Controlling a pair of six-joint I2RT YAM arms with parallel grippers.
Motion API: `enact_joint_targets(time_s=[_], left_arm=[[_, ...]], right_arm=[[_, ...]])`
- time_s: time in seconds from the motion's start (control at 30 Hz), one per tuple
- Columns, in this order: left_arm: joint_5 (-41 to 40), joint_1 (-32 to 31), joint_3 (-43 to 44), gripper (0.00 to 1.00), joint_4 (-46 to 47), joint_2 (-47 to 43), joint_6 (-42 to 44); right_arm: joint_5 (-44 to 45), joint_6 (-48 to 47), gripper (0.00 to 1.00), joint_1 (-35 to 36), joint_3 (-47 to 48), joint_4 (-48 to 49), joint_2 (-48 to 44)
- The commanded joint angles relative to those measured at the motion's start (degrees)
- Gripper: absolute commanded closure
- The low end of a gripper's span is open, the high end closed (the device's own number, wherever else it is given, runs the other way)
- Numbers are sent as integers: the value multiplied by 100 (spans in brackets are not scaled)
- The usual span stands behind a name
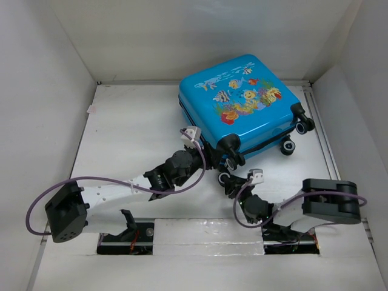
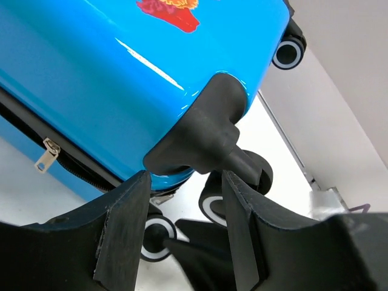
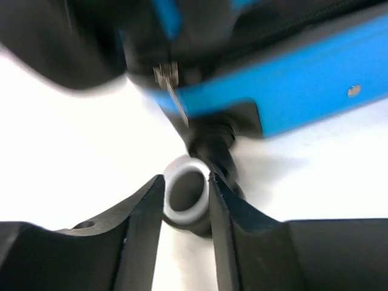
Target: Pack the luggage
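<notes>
The luggage [image 1: 233, 100] is a bright-blue hard-shell suitcase lying closed, fish print up, at the back right of the table. My left gripper [image 1: 206, 154] is open at its near corner. In the left wrist view the gripper [image 2: 185, 176] has its jaws either side of the black caster housing [image 2: 203, 136] under the blue shell [image 2: 91, 73]. My right gripper [image 1: 232, 183] sits just below that corner. In the right wrist view the gripper [image 3: 185, 179] is partly open at a white-rimmed caster wheel [image 3: 185, 195] below the blue shell [image 3: 303, 103].
White enclosure walls [image 1: 48, 91] stand on the left, back and right. Two more caster wheels [image 1: 302, 125] stick out at the suitcase's right side. A metal zipper pull [image 2: 45, 156] hangs on the seam. The right arm's elbow [image 1: 330, 200] lies near the right wall.
</notes>
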Motion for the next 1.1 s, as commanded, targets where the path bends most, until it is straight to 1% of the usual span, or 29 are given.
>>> enact_joint_targets(time_s=[0.0, 0.07, 0.1, 0.13, 0.17, 0.2, 0.27, 0.33, 0.4, 0.63, 0.7, 0.73, 0.87, 0.97, 1.07], left_arm=[[147, 1, 143, 54, -173, -245, -163], [199, 1, 90, 54, -174, -316, -216], [200, 1, 38, 54, -122, -395, -216], [200, 1, -24, 54, -61, -395, -216], [261, 1, -24, 54, -60, -448, -216], [322, 1, -24, 54, -60, -448, -216], [384, 1, -77, 54, -60, -448, -216], [384, 1, -77, 54, -60, -396, -268], [384, 1, -24, 54, -112, -334, -269], [499, 1, -24, 54, 18, -272, -269], [499, 1, -85, 57, 80, -325, -217], [499, 1, -86, 57, 81, -325, -216], [499, 1, -86, 57, 81, -203, -216], [499, 1, -86, 57, 81, -97, -216], [551, 1, -33, 58, 81, -27, -216]], right_arm=[[356, -548, 58, 112, 124, 1557, 647], [513, -1048, 58, 112, 441, 1775, 1000], [514, -1268, 56, 112, 547, 2081, 1167], [584, -1497, 56, 112, 548, 2511, 1491], [584, -1899, 56, 112, 548, 3281, 1624], [724, -2016, 54, 112, 670, 3149, 1626], [664, -2017, 54, 112, 847, 2807, 1477], [716, -2087, 54, 112, 917, 2866, 1476], [778, -2297, 54, 59, 917, 3268, 1582], [690, -2632, 53, -116, 917, 3262, 1310], [410, -2685, 53, -256, 917, 3262, 1152], [348, -2746, 53, -257, 917, 3262, 968], [58, -2914, 53, -371, 917, 3262, 720], [-118, -2853, 54, -511, 1039, 3201, 825], [-242, -2634, 62, -582, 1040, 3253, 1001]])
